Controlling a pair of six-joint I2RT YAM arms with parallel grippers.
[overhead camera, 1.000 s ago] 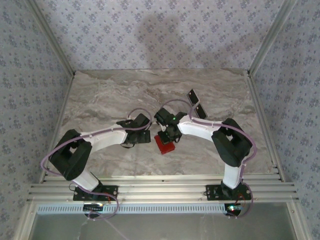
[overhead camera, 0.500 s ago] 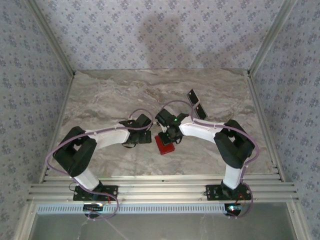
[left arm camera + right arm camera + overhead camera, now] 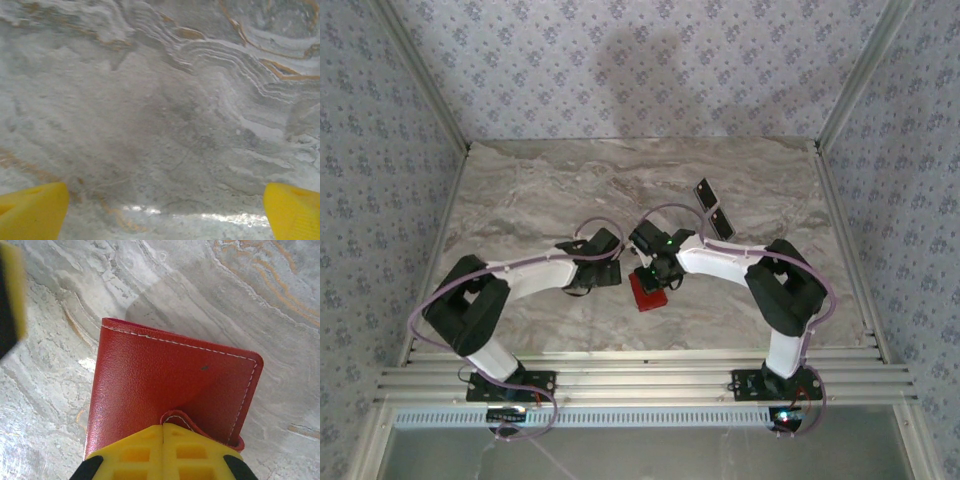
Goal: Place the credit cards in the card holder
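the right gripper (image 3: 163, 429) is clenched, its two yellow fingers (image 3: 131, 452) pressed flat together with only a seam between them. in the right wrist view the red card holder (image 3: 165, 372) lies straight ahead of those tips and touches them: a small lip of its near edge is lifted and curls round the front of the fingers, though whether any leather is pinched between them i cannot tell. white stitching runs along the holder's far and right edges, a detail the overhead view is too small to give. from above, the right gripper (image 3: 658, 272) sits at the far edge of the card holder (image 3: 647, 293), and two black cards (image 3: 705, 190) (image 3: 722, 222) lie flat on the marble table (image 3: 520, 200), beyond the gripper and to its right, well apart from the holder. the left gripper (image 3: 592, 278) hangs just to the left of the holder, not touching it. its own wrist view shows the left gripper (image 3: 160, 210) released, yellow fingertips (image 3: 32, 210) spread to the lower corners, with bare veined table (image 3: 165, 100) between and ahead of them.
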